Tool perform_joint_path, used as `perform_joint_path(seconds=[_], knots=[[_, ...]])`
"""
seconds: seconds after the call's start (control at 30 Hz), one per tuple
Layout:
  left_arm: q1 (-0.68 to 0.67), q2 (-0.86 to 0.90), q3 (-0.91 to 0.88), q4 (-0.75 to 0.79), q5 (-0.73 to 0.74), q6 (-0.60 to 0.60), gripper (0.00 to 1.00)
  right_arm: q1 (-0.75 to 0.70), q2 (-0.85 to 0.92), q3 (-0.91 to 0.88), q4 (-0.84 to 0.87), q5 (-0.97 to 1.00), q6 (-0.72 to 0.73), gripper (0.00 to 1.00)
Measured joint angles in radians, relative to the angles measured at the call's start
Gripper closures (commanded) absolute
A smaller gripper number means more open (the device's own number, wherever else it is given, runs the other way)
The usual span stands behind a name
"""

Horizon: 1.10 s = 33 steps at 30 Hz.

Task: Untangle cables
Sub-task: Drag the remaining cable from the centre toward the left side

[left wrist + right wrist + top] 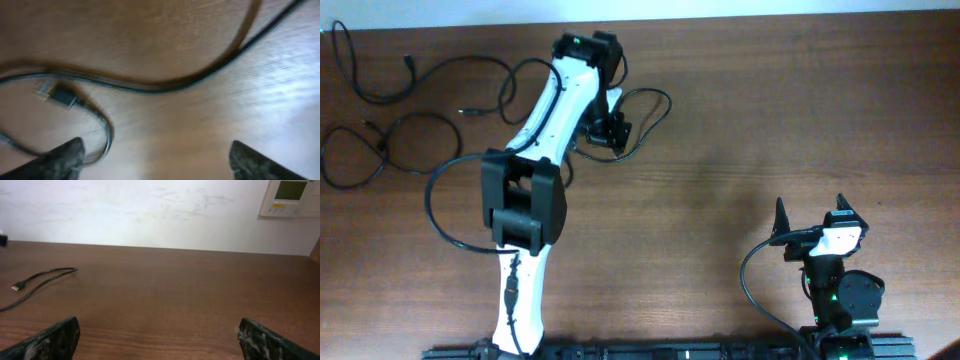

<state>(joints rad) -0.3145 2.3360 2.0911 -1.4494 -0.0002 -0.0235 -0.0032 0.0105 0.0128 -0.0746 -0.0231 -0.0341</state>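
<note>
While cables (150, 89) sprawl loose, left hand (157, 156) — splayed.

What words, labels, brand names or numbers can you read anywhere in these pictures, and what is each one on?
None can be read.
The wall panel in the right wrist view has a greenish display with small markings under it, all too small and blurred to read.
The cables and the table show no lettering.

A blurred cable (150, 89) runs off the left wrist view's edges.
</note>
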Motion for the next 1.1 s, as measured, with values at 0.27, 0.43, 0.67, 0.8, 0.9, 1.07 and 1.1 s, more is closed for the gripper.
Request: perform_joint_path(seconds=[0.27,0.43,0.67,0.8,0.9,1.07,1.1], knots=[[-0.002,-0.045,-0.293,0.352,-0.023,0.145,0.14,0.0,0.0,0.0,0.0,0.0,0.0,0.01],[-0.002,-0.077,-0.367,0.482,-0.005,0.2,0.33,0.0,0.0,0.0,0.0,0.0,0.0,0.01],[-0.002,-0.077,-0.368,0.49,0.003,0.248,1.0,0.0,0.0,0.0,0.0,0.0,0.0,0.02],[-0.002,-0.078,-0.368,0.489,0.005,0.203,1.0,0.0,0.0,0.0,0.0,0.0,0.0,0.02],[-0.002,-0.078,-0.36,0.474,0.004,0.141,1.0,0.0,0.0,0.0,0.0,0.0,0.0,0.02],[-0.002,-0.101,-0.344,0.468,0.012,0.072,1.0,0.0,0.0,0.0,0.0,0.0,0.0,0.02],[-0.002,-0.127,-0.344,0.477,0.013,0.059,1.0,0.0,0.0,0.0,0.0,0.0,0.0,0.02]])
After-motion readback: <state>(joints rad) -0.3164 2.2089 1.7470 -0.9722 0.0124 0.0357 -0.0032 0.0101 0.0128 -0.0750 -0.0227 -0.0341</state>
